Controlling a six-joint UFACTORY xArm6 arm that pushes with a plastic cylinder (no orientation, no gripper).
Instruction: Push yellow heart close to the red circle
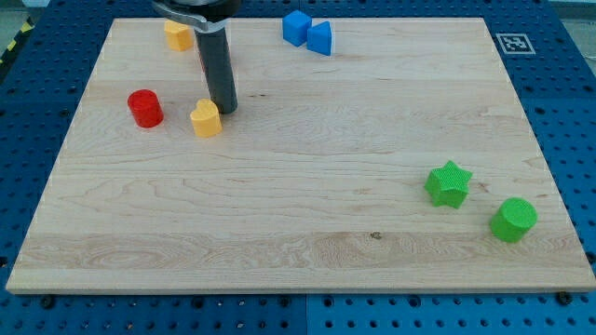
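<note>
A: Where is the yellow heart (206, 119) now?

B: It lies on the wooden counter (298, 214), in the upper left part of the view. My tip (223, 110) stands just beside it, at its upper right side, and it seems to touch the heart or almost touch it.

A: And the red circle (145, 108)?

B: It is near, on the view's left of the heart, with a small gap of bare wood between them.

A: Is the end effector open or closed?

B: It has no jaws; it is only a straight dark rod, and it holds nothing.

A: What else is on the counter?

B: A second yellow block (178, 35) at the top left, two blue blocks (307, 31) touching at the top middle, and a green star (448, 183) with a green cylinder (513, 220) at the lower right.
</note>
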